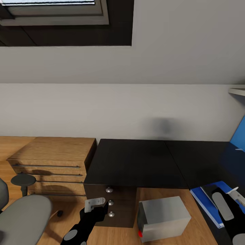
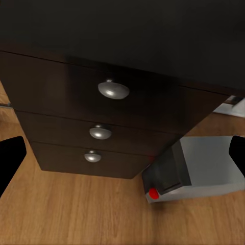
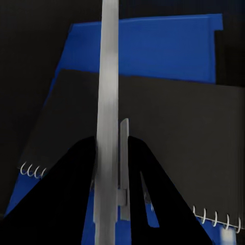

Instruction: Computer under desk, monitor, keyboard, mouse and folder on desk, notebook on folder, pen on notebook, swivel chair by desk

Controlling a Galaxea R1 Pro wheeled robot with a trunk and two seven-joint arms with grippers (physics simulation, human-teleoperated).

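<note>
My right gripper (image 3: pixel 109 168) is shut on a slim silver pen (image 3: pixel 108 102) just above a black spiral notebook (image 3: pixel 168 132). That notebook lies on the blue folder (image 3: pixel 148 46). In the head view the folder (image 1: pixel 204 202) sits at the black desk's (image 1: pixel 136 160) right front, under the right gripper (image 1: pixel 234 194). The grey computer (image 1: pixel 165 217) stands on the floor beside the desk's drawers. The monitor's blue screen (image 1: pixel 240 134) shows at the right edge. My left gripper (image 1: pixel 97 203) is open in front of the drawer knobs, holding nothing. The grey swivel chair (image 1: pixel 20 217) is at lower left.
A wooden chest of drawers (image 1: pixel 51 163) stands against the wall left of the desk. The desk's three dark drawers (image 2: pixel 109 91) have round metal knobs. A white shelf edge (image 1: pixel 238 91) juts out at upper right. Wooden floor lies between chair and desk.
</note>
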